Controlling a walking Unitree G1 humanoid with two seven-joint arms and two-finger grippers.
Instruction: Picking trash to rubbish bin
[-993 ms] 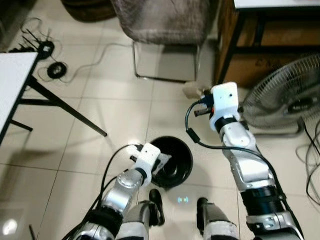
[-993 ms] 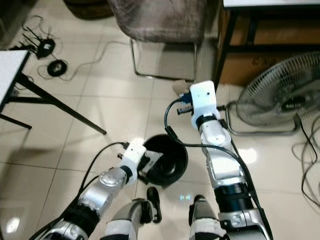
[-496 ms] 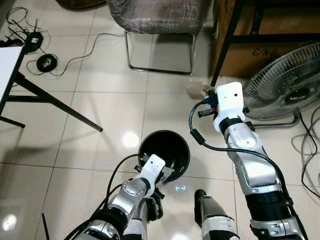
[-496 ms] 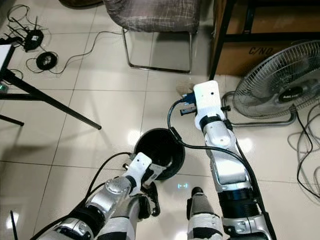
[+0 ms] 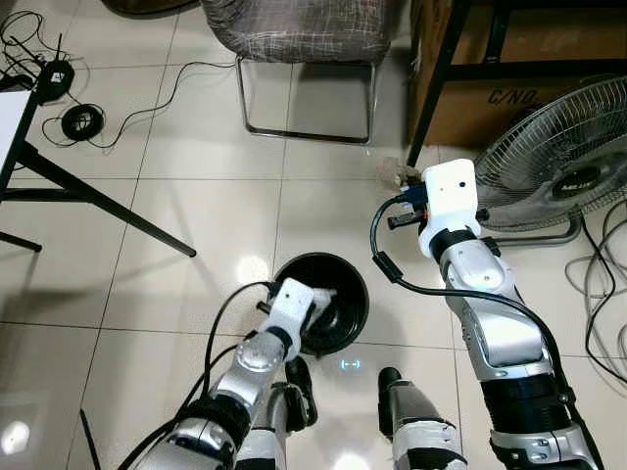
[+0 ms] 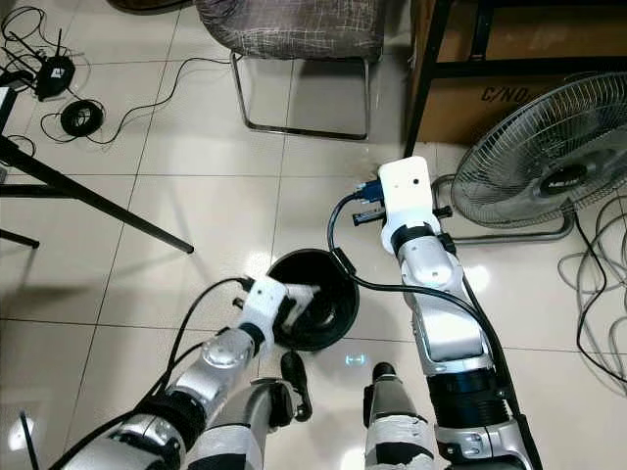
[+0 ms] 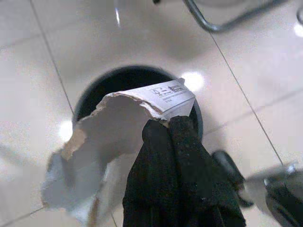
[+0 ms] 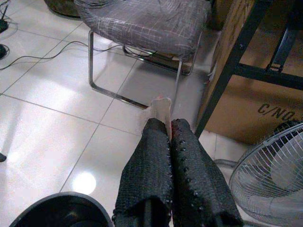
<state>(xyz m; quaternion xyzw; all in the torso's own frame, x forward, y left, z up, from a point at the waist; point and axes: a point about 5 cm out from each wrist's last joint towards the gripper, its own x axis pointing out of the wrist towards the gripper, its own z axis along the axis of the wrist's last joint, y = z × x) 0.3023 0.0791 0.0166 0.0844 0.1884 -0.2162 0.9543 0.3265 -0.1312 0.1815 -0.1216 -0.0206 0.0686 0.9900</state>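
A black round rubbish bin (image 5: 326, 260) stands on the tiled floor just ahead of my feet. My left gripper (image 7: 168, 124) is shut on a torn piece of white paper (image 7: 113, 127) with a printed label. It holds the paper over the bin's opening (image 7: 118, 72), near the bin's closer side. My right gripper (image 8: 169, 124) is raised to the right of the bin, pointing toward the chair. Its fingers are shut on a small beige scrap (image 8: 161, 108), which also shows at the fingertips as the scrap (image 5: 396, 175).
A grey chair with chrome legs (image 5: 304, 29) stands ahead. A floor fan (image 5: 563, 166) and loose cables (image 5: 602, 294) are at the right, with a cardboard box (image 5: 534, 93) under a black frame. Cables and adapters (image 5: 73, 113) and a slanted black table leg (image 5: 98, 201) lie left.
The camera has shifted a little. My left gripper has carried the paper forward from the bin's near rim to over its opening. The right arm has hardly moved.
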